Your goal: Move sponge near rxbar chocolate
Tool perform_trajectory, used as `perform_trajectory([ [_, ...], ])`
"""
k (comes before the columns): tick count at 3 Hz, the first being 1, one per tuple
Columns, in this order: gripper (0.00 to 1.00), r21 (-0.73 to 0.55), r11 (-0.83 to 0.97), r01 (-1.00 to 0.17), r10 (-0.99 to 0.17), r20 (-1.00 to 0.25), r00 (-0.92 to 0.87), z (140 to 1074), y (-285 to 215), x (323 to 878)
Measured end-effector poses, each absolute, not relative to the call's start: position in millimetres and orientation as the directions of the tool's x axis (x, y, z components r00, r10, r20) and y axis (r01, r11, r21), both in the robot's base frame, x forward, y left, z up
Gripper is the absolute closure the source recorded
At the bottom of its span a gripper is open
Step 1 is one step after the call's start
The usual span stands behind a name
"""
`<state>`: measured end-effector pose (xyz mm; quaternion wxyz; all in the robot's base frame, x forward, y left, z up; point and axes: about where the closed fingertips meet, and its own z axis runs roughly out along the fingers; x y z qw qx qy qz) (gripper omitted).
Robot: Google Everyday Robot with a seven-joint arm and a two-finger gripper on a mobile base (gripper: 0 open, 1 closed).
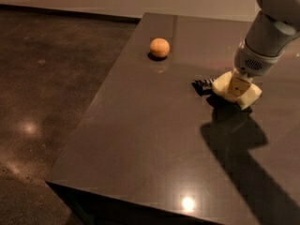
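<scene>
1. While the arm [269, 32] reaches down from the upper right, the end effector [238, 89] is at the right side of the dark surface [140, 135], fingers opening at the pale yellow sponge [224, 85].
2. Sponge sits tilted, shadow beneath it.
3. rxbar chocolate [201, 85] lies flat just left of the sponge, its right end hidden by it; contact unclear.
4. Orange ball [160, 47] sits well apart, toward the far left edge.

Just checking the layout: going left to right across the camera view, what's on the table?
Orange ball → black snack bar → sponge, with the gripper opening over it.
</scene>
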<state>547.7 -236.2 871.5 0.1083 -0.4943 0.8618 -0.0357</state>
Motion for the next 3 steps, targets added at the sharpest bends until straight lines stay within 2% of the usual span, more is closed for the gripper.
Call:
perform_trajectory([
  [1,0.18,-0.17,0.514,-0.841,-0.857,-0.153,-0.493,871.6,-238.4,548.2],
  [2,0.0,-0.172,0.513,-0.841,-0.857,-0.153,-0.492,871.6,-238.0,548.1],
  [3,0.0,-0.172,0.513,-0.841,-0.857,-0.154,-0.492,871.6,-238.0,548.1],
])
